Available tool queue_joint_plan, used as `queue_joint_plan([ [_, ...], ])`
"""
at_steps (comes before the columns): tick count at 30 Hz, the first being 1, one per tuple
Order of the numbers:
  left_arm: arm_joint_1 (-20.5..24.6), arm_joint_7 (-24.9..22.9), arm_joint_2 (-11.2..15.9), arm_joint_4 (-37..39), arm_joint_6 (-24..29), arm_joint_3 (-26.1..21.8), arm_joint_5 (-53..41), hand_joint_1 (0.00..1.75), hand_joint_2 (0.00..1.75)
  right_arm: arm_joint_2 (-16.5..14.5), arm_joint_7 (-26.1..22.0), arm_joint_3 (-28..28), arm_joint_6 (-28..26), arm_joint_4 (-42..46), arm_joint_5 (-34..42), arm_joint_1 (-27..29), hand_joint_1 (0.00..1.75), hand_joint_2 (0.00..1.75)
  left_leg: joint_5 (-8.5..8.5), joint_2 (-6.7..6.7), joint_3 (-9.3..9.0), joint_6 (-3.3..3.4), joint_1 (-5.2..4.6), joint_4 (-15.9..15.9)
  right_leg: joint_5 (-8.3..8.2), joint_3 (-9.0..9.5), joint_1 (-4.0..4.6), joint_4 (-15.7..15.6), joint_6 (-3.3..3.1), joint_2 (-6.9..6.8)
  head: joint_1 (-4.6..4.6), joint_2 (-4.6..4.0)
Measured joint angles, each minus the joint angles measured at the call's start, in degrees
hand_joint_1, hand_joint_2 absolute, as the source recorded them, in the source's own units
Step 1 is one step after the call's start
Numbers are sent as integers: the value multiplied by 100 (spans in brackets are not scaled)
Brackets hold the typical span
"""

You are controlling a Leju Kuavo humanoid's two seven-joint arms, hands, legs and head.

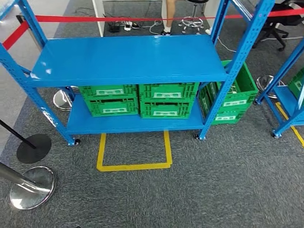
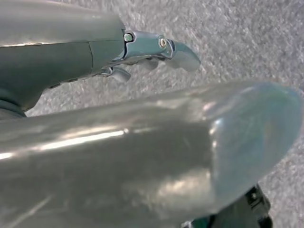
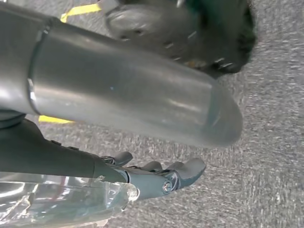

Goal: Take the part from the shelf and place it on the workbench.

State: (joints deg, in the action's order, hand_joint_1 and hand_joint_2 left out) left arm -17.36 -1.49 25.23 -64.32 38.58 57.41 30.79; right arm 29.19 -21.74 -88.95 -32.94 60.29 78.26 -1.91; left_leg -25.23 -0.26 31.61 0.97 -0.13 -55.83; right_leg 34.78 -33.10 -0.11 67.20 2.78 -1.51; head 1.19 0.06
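The blue shelf [image 1: 129, 59] stands straight ahead in the head view, and its top board is bare. Clear plastic lies over the back of my right hand [image 3: 150, 175], which hangs over the grey carpet. The hand's fingers are stretched open, and it holds nothing. My left hand [image 2: 143, 52] hangs over the carpet too, fingers stretched out and nothing in it. No workbench is in sight.
Green crates [image 1: 109, 99] [image 1: 166, 99] fill the lower board, with another [image 1: 229, 95] beside the right post. A yellow floor outline [image 1: 134, 166] lies before the shelf. Stanchion bases [image 1: 32, 187] [image 1: 34, 148] stand left, a second shelf [image 1: 287, 95] right. Red tape [image 1: 107, 19] and a person's leg [image 1: 168, 19] are behind.
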Motion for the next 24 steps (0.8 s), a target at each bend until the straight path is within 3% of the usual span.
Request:
queue_joint_plan([
  [2, 60, 5, 26, 0, 62, 116, 82, 0, 0, -19, 8, -1, 11, -32, -4, 28, 0, 0, 5, -143, 8, 10, 0, -3, 215, -393, -6, 706, 12, 122, -14, 1],
  [3, 80, 6, 44, 0, 90, 177, 118, 0, 0, -28, 10, 0, 15, -46, -7, 30, 0, 0, 5, -219, 4, 10, 2, -4, 159, -469, -8, 783, 12, 137, -20, 1],
  [4, 97, 8, 63, 0, 114, 243, 149, 0, 0, -37, 13, 1, 17, -60, -8, 28, 0, 0, 3, -293, -6, 7, 5, -6, -11, -427, -15, 617, 12, 154, -20, 1],
  [5, 113, 13, 79, 0, 128, 301, 177, 0, 0, -43, 14, 1, 18, -72, -9, 25, 0, 0, 1, -372, -18, -1, 11, -10, -258, -280, -31, 246, 15, 207, -20, 1],
  [7, 150, 33, 111, -1, 142, 390, 221, 0, 0, -55, 16, -1, 18, -90, -10, 21, 0, 0, -7, -523, -20, -44, 16, -31, -602, 73, -87, -552, 23, 499, -21, 1],
  [9, 180, 69, 149, -2, 149, 463, 269, 0, 0, -70, 24, -2, 18, -100, -8, 17, 0, 0, 7, -661, 24, -118, 23, -40, -654, 233, -103, -872, -19, 667, -21, 1],
  [11, 189, 109, 186, -2, 155, 531, 328, 0, 0, -82, 15, 1, 17, -106, 15, 10, 0, 0, 43, -764, 67, -197, 46, -27, -671, 250, -84, -886, -111, 549, -20, 1],
  [13, 194, 140, 209, -2, 158, 579, 370, 0, 0, -89, -22, 7, 19, -113, 89, 6, 0, 0, -57, -573, 151, -259, 41, -175, -703, 248, -87, -899, -194, 437, 7, 1],
  [15, 216, 155, 220, -2, 157, 599, 369, 0, 0, -93, -62, 11, 27, -124, 172, 31, 0, 0, -413, -213, 447, -304, 24, -789, -713, 236, -80, -906, -242, 323, 50, 1],
  [16, 228, 155, 221, -2, 157, 600, 360, 0, 0, -95, -79, 13, 33, -132, 197, 53, 0, 0, -607, -107, 648, -320, 27, -1207, -712, 226, -71, -905, -252, 266, 67, 1],
  [17, 234, 152, 221, -2, 157, 600, 350, 0, 0, -97, -85, 13, 37, -142, 214, 71, 0, 0, -728, -61, 811, -329, 31, -1549, -710, 219, -65, -905, -256, 213, 64, 1],
  [18, 230, 148, 218, -2, 157, 601, 344, 0, 0, -100, -89, 13, 41, -151, 224, 83, 0, 0, -742, -45, 886, -330, 33, -1716, -709, 214, -60, -904, -258, 171, 65, 1],
  [19, 223, 142, 217, -2, 157, 601, 342, 0, 0, -105, -92, 13, 43, -161, 236, 86, 0, 0, -645, -42, 842, -324, 35, -1652, -709, 216, -58, -904, -258, 140, 66, 1],
  [20, 217, 134, 217, -2, 157, 601, 343, 0, 0, -112, -93, 13, 44, -168, 250, 83, 0, 0, -468, -40, 684, -310, 34, -1371, -707, 221, -57, -904, -256, 115, 65, 1],
  [22, 215, 117, 218, -2, 158, 595, 363, 0, 0, -122, -94, 13, 48, -184, 285, 72, 0, 0, -146, -17, 230, -268, 26, -550, -696, 231, -42, -895, -235, 83, 68, 1],
  [24, 218, 104, 219, -2, 158, 583, 391, 0, 0, -126, -94, 13, 50, -193, 307, 65, 0, 0, -44, 5, -19, -240, 22, -86, -683, 223, -18, -884, -204, 70, 64, 1],
])
